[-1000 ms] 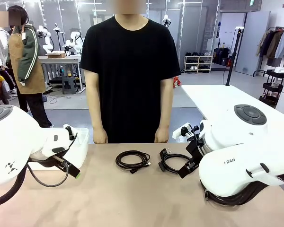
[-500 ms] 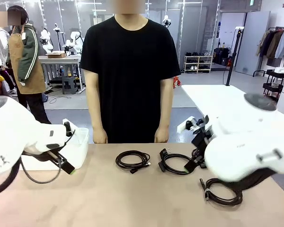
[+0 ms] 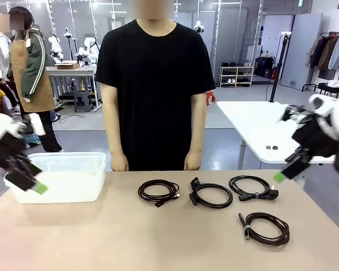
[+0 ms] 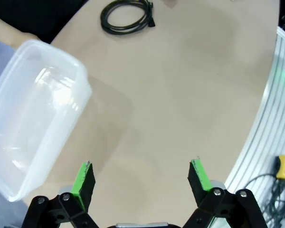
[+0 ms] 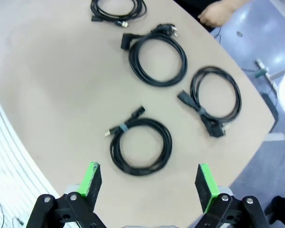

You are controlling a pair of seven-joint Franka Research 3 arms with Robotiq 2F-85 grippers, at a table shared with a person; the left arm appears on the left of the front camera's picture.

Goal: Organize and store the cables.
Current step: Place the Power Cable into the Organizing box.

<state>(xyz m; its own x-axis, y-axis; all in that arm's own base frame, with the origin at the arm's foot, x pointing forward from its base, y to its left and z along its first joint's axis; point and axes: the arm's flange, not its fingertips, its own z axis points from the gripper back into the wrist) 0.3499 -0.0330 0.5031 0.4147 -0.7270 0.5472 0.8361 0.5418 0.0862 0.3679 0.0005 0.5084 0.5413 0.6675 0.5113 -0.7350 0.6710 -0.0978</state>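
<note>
Several coiled black cables lie on the tan table: one mid-table, one with a chunky plug beside it, a third farther right, and a fourth nearer the front right. The right wrist view looks down on all of them, cable, cable, cable and cable. My left gripper hangs open at the far left by the bin; its open fingers frame bare table. My right gripper is raised at the far right, open, above the nearest coil.
A clear plastic bin stands at the table's left rear, also seen as the bin. A person in a black shirt stands at the far edge with hands hanging by the table. A second white table stands behind on the right.
Both arms have swung outward and up, away from the table's middle. This uncovered two cables on the right and most of the bin on the left.
</note>
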